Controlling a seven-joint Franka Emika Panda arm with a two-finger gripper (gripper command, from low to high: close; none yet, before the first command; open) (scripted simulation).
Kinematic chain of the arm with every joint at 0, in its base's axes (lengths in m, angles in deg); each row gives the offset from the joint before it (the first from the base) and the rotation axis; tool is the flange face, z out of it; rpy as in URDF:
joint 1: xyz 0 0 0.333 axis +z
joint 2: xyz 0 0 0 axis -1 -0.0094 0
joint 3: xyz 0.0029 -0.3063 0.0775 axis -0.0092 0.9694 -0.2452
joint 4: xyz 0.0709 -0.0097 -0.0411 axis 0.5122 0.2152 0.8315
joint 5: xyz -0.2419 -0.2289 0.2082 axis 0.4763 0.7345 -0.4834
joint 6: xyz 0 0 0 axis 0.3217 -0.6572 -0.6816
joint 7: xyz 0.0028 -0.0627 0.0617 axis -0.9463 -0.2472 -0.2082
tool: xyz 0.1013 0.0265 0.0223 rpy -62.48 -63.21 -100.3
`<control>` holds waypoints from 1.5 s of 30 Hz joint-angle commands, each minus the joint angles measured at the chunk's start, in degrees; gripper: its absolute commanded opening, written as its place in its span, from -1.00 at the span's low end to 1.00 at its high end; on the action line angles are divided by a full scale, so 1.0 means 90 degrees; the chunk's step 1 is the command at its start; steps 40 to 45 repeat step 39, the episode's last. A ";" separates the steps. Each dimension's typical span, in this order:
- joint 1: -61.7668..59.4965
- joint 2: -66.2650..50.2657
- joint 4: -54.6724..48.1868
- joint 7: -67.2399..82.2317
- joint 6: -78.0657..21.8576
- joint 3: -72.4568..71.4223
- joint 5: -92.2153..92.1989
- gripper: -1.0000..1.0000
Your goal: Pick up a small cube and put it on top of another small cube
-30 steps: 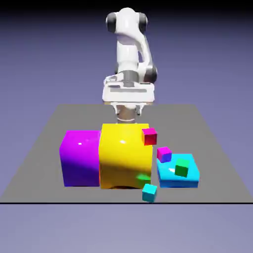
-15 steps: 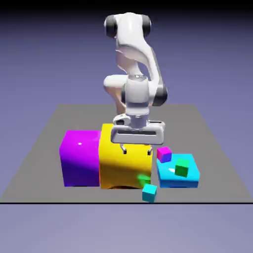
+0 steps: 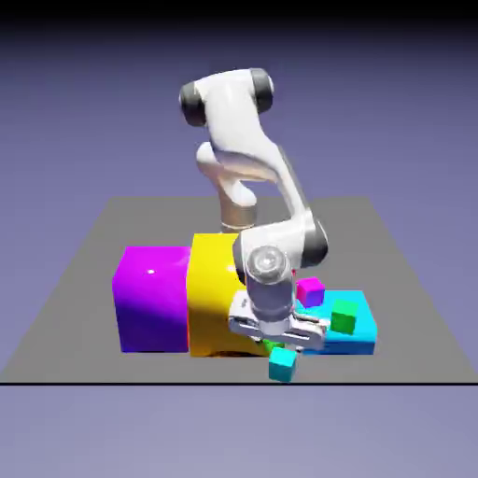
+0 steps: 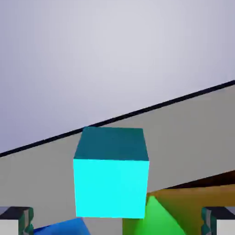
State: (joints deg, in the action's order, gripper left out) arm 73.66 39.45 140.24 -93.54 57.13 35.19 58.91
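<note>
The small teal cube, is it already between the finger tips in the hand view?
No, the small teal cube sits ahead of the open gripper, beyond its finger tips.

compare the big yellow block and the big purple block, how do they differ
The yellow block stands taller than the purple block. The yellow block sits toward the exterior view's right with the arm partly covering it; the purple block sits to its left, fully in view. The gripper hangs beside the yellow block's lower right corner, far from the purple block. Both rest side by side on the grey table.
</note>
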 commanded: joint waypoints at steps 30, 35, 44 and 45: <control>0.1892 0.4056 0.0756 0.2608 -0.3307 0.1492 -0.0485 -1.00; 0.1903 0.4171 0.1768 0.2639 -0.2408 0.1481 -0.0512 -1.00; 0.1898 0.4119 0.1308 0.2625 -0.2817 0.1486 -0.0500 1.00; 0.1898 0.4119 0.1308 0.2625 -0.2817 0.1486 -0.0500 1.00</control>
